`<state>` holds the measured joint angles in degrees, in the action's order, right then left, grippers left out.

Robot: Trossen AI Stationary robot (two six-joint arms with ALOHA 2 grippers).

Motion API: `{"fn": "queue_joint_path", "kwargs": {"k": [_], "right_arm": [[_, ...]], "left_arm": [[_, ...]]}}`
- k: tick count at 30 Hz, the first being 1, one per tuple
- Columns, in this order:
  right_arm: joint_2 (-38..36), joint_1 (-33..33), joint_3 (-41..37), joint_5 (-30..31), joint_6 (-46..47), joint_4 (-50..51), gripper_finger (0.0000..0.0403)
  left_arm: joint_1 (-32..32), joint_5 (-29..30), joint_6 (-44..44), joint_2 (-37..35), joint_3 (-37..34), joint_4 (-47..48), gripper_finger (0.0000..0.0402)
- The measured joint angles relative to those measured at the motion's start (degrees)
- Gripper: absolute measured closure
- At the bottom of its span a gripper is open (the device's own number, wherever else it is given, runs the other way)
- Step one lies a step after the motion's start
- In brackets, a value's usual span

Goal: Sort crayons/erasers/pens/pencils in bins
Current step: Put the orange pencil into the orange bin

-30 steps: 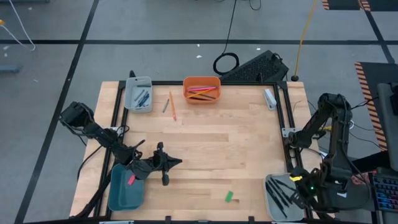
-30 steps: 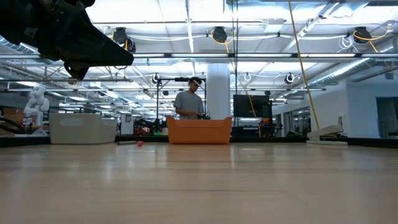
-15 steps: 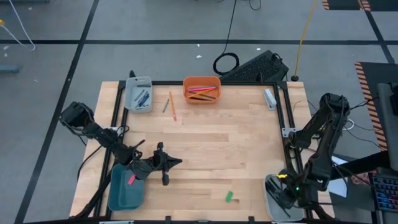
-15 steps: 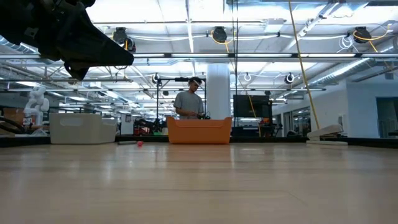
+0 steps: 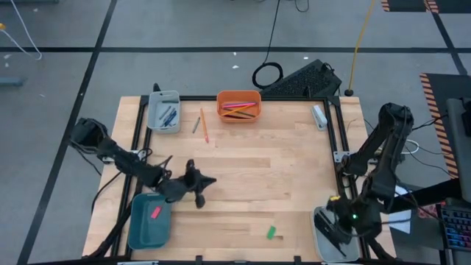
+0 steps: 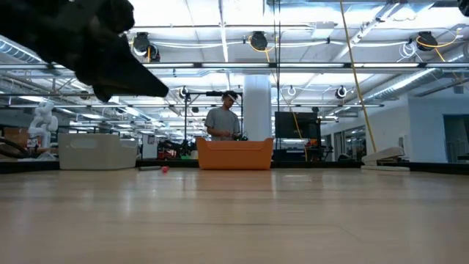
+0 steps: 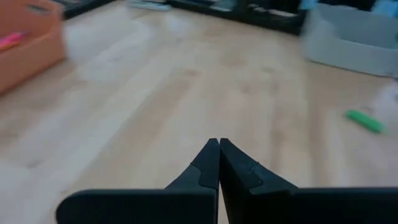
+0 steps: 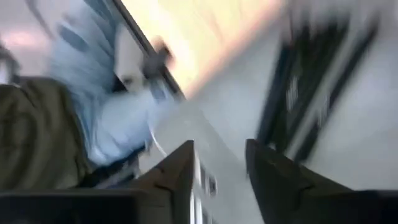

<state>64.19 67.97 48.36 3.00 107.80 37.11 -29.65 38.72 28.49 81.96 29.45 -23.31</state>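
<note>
The left gripper (image 5: 208, 181) is hanging over the pale wooden tabletop (image 5: 280, 173), just past the teal rounded plastic bin (image 5: 149, 220) at the near left corner. In its wrist view its two dark fingers (image 7: 208, 163) are pressing tip to tip with nothing between them. A small pink rectangular eraser (image 5: 155, 213) is lying inside the teal bin. The small green rectangular eraser (image 5: 271, 232) is lying loose on the wood near the front edge, well apart from that gripper; it is showing as a green streak in the left wrist view (image 7: 364, 120).

The right gripper (image 5: 333, 230) is sitting over the pale translucent grey bin (image 5: 321, 237) at the near right corner. In its own view its two fingers (image 8: 180, 171) are standing apart with a clear gap between them and nothing held. In that bin lie several dark pens.

At the far edge the orange rounded plastic bin (image 5: 238, 106) is holding bright pink and orange pencils (image 5: 239, 108). Beside it a second pale grey bin (image 5: 163, 111) is holding short dark and bluish crayons (image 5: 168, 115). Between these two bins an orange pencil (image 5: 204, 125) and a short grey stick (image 5: 196, 125) are lying loose on the wood.

Beyond the table a person (image 6: 222, 122) is standing behind the orange bin.
</note>
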Motion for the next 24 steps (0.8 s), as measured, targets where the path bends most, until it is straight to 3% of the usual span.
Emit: {"fn": "queue_joint_path", "kwargs": {"k": [4, 7, 10, 14, 18, 24], "right_arm": [[-3.7, -5.4, 0.0, 10.2, -16.2, 2.0, 0.0335], [-4.7, -12.8, -0.9, 13.0, -31.3, -0.3, 0.0389], [-3.5, -21.5, -3.5, 13.1, -46.6, -7.9, 0.039], [-0.4, -32.3, -9.7, 11.6, -64.9, -26.0, 0.0395], [4.4, -41.1, -13.8, 11.2, -75.1, -39.9, 0.0401], [15.2, -50.0, -12.2, 10.6, -86.8, -54.0, 0.0402]], "left_arm": [[5.3, -2.2, -1.0, -3.9, 0.0, 6.7, 0.0399], [9.6, -6.8, -3.1, -7.0, 0.0, 10.1, 0.0399], [12.8, -8.9, -4.1, -10.1, 0.0, 13.8, 0.0399], [14.7, -9.3, -6.2, -13.7, 0.0, 17.8, 0.04], [14.9, -9.2, -7.6, -18.6, 0.0, 22.4, 0.0399], [15.9, -10.3, -7.6, -24.7, -2.4, 26.2, 0.04]]}}
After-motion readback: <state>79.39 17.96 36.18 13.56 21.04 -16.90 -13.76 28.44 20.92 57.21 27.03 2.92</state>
